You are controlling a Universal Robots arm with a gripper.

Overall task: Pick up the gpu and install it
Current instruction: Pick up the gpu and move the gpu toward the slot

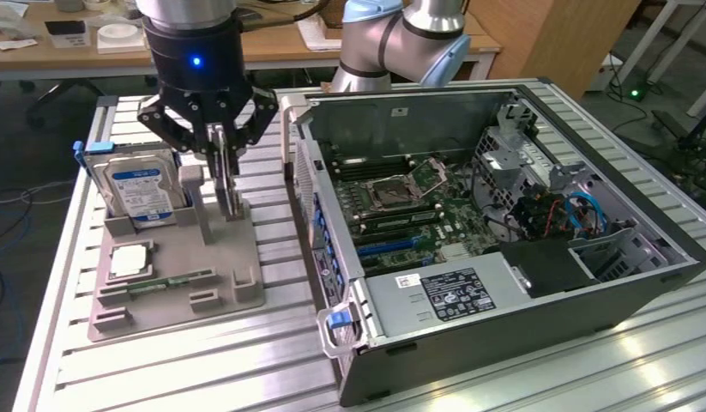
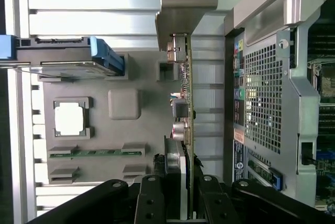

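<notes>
Gpu (image 1: pixel 226 202): pinched upright between my gripper's (image 1: pixel 221 146) nearly closed fingers. Wrist view adds edge components; exterior view, tray (image 1: pixel 204 262) beneath.

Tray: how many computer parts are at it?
4: hard drive upright at one end, chip flat beside it, memory stick on edge past the chip, gpu upright, gripped by the tool. None look hidden.

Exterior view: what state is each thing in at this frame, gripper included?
Black gripper: shut on the gpu card.
Thin gpu card with metal bracket: upright on edge at the grey tray, gripped.
Silver hard drive with blue label: upright in its tray slot.
Slim green memory stick: on edge in the tray.
Dark computer case: on its side, panel off.
</notes>
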